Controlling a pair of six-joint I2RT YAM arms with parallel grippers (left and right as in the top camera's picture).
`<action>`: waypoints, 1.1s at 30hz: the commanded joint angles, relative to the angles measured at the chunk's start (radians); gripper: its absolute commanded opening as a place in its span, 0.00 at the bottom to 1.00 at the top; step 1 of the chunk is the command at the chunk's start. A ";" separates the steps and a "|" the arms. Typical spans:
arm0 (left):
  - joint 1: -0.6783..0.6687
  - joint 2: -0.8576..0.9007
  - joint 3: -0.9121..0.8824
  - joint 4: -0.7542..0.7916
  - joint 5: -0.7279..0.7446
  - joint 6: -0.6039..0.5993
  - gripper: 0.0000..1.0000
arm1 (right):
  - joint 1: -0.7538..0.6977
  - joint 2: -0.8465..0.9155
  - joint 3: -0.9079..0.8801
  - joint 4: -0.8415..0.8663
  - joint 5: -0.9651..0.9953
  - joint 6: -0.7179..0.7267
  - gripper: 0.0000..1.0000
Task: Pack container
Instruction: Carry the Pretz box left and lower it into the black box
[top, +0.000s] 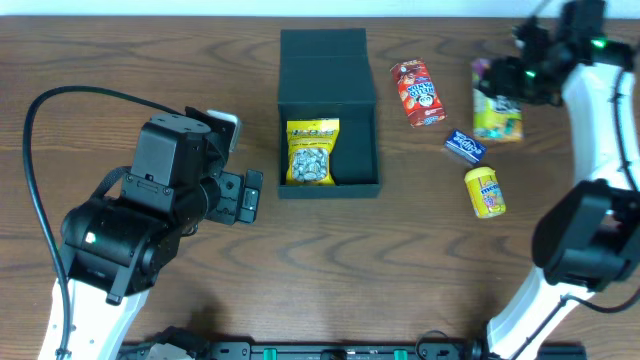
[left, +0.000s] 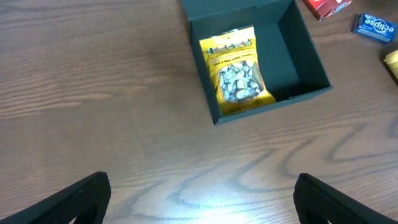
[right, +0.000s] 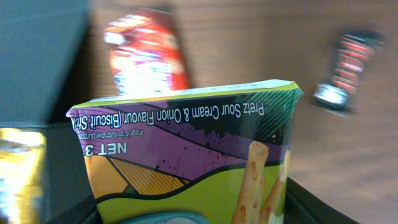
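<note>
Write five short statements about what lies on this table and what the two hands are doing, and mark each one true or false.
1. The black box is open, and a yellow packet lies in it. True.
2. The yellow packet covers the whole floor of the black box. False: it takes up one side only, and the rest is bare.
3. The left hand holds a red packet. False: it is open and empty, and the red packet lies on the table.
4. The right hand has a biscuit box between its fingers. True.
5. The small blue box is inside the black box. False: it lies on the table.
</note>
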 joint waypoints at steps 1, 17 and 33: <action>0.002 -0.004 0.014 -0.004 -0.001 0.006 0.95 | 0.116 -0.026 0.018 0.013 -0.042 0.124 0.63; 0.002 -0.004 0.014 -0.004 -0.001 0.006 0.95 | 0.637 -0.017 -0.031 0.150 0.417 0.493 0.68; 0.002 -0.004 0.014 -0.004 -0.001 0.006 0.95 | 0.667 0.139 -0.037 0.015 0.477 0.608 0.65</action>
